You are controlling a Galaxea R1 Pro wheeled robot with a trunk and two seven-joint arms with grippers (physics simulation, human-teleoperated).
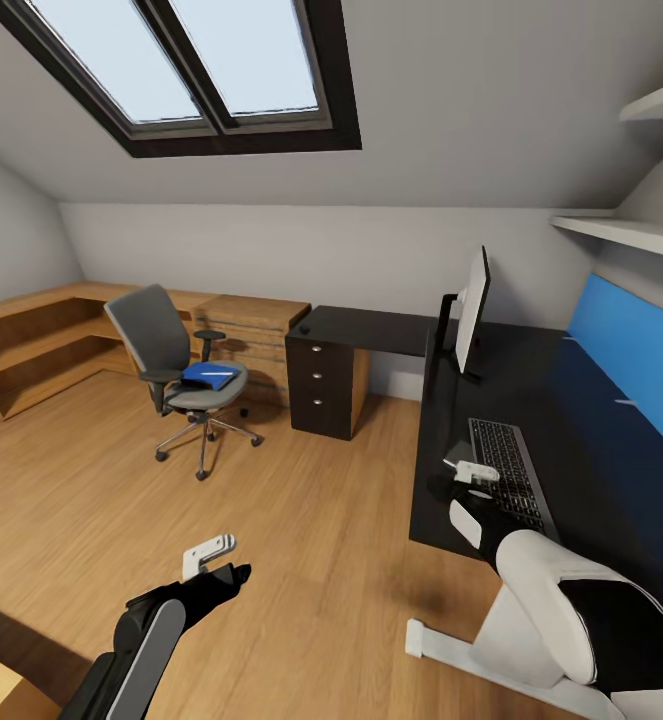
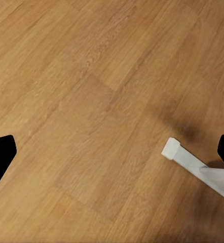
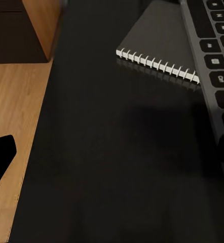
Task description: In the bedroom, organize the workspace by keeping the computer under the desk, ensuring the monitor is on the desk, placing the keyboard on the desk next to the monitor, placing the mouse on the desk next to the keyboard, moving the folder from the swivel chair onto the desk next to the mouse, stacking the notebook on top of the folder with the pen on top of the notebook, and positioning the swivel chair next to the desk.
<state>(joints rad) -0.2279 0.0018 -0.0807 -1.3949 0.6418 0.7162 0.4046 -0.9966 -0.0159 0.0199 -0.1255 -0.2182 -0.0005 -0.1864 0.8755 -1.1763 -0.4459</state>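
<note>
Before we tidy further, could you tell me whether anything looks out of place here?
Yes: the blue folder lies on the seat of the swivel chair, which stands out in the room, apart from the desk. On the desk, the notebook lies beside the keyboard.

We recorded an attic room with a sloped grey ceiling (image 1: 451, 100) and a dark-framed skylight (image 1: 201, 70) admitting pale daylight. Light wood floor (image 1: 301, 560) lay under the left end effector. Low light-wood shelving (image 1: 41, 340) ran along the far wall, well ahead of it. Two white wall shelves (image 1: 641, 230) hung above and beyond the right end effector.
</note>
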